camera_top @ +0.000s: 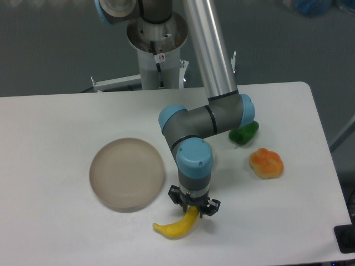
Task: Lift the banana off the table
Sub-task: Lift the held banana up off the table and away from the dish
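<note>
Where the banana [177, 225] lies on the table [55, 221] just right of the plate [127, 173], its long axis runs up-right, its upper end under the gripper [193, 210]. The jaws look drawn in around that end, though whether they truly clamp it I cannot tell.

Dark grey-blue floor [50, 44] beyond counter's far edge, white metal bracket [113, 83] at floor level, even diffuse lighting
</note>
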Robot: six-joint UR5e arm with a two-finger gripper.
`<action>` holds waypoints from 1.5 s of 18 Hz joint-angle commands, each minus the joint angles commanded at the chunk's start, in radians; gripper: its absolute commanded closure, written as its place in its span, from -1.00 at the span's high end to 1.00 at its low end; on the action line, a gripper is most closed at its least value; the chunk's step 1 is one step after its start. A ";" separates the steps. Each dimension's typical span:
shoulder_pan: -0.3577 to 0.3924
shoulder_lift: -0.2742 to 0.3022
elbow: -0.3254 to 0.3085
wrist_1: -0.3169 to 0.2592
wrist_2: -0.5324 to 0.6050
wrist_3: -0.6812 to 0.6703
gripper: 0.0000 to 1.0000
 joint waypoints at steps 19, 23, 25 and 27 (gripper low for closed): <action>0.233 0.129 0.066 -0.021 0.044 0.423 -0.41; 0.227 0.130 0.080 -0.020 0.055 0.422 -0.41; 0.230 0.126 0.086 -0.015 0.055 0.425 -0.41; 0.233 0.129 0.090 -0.017 0.054 0.426 -0.41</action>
